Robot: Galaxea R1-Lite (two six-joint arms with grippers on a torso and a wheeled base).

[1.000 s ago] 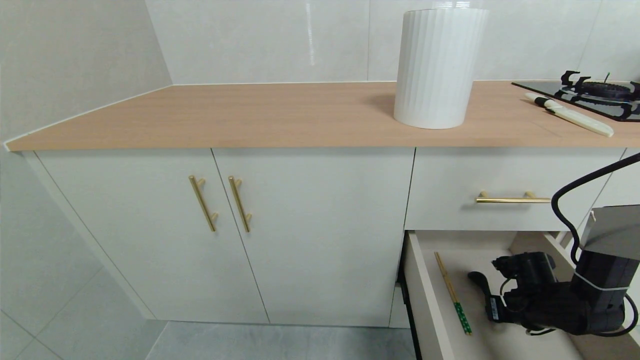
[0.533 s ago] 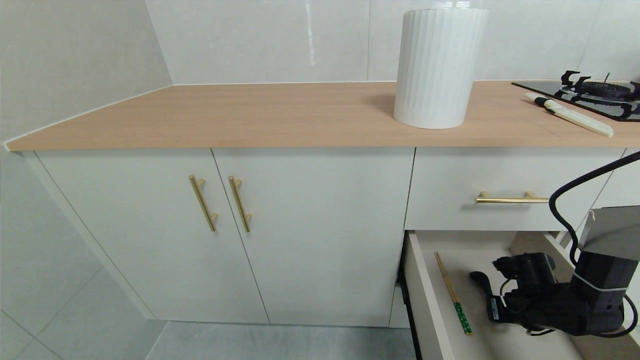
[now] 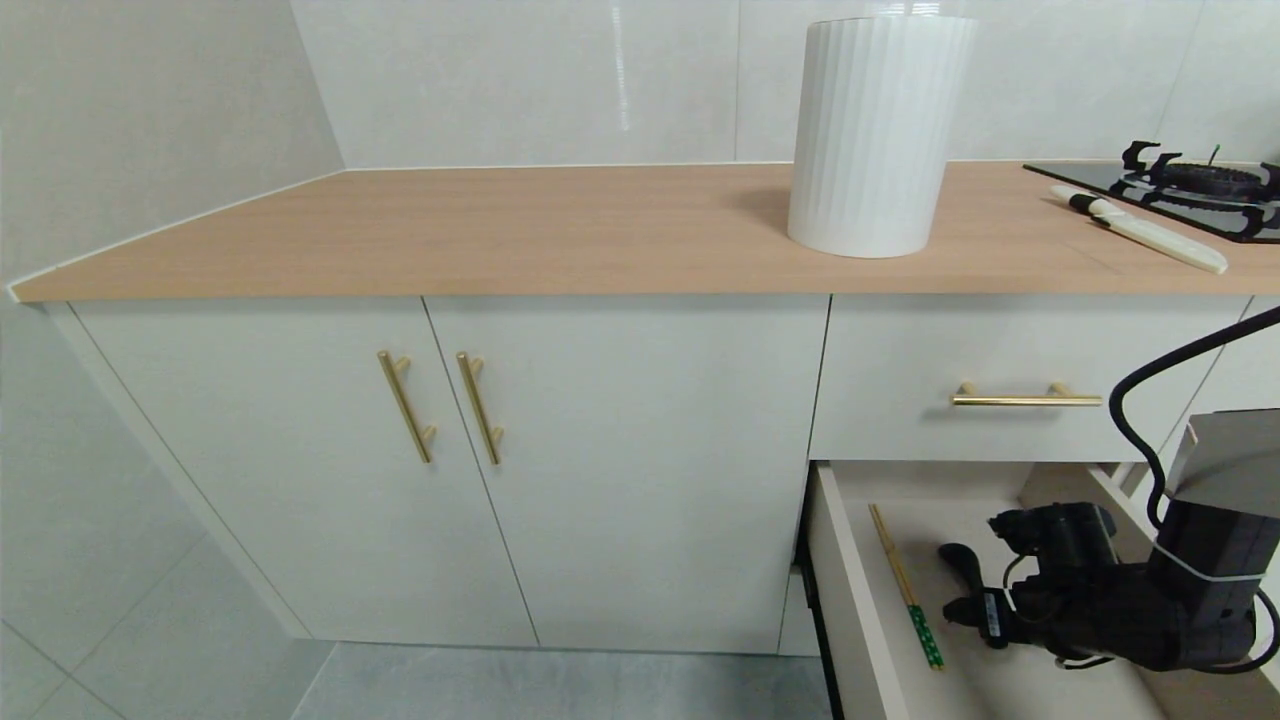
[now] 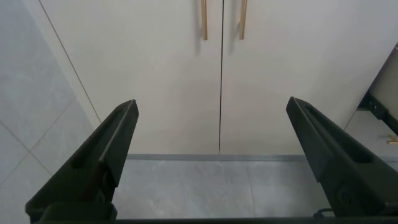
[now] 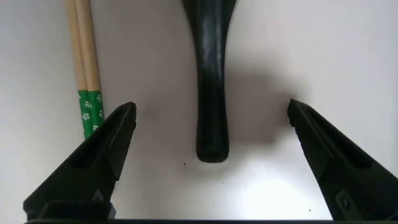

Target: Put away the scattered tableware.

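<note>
A white ribbed container (image 3: 870, 130) is stood on the wooden countertop (image 3: 500, 230), near its front edge; a pale knife (image 3: 1140, 230) is laid farther right, just beside the black hob (image 3: 1180, 190); in the open drawer (image 3: 850, 570) below, a pair of chopsticks (image 3: 905, 585) and a black spoon (image 3: 962, 565) are laid side by side, apart.

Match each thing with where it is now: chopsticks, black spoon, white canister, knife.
1 chopsticks
2 black spoon
3 white canister
4 knife

a upright on the countertop
b lying at the hob's edge
c in the drawer below the open right gripper
d in the drawer by its left wall

Pairs: 1-d, 2-c, 3-a, 4-b
</note>
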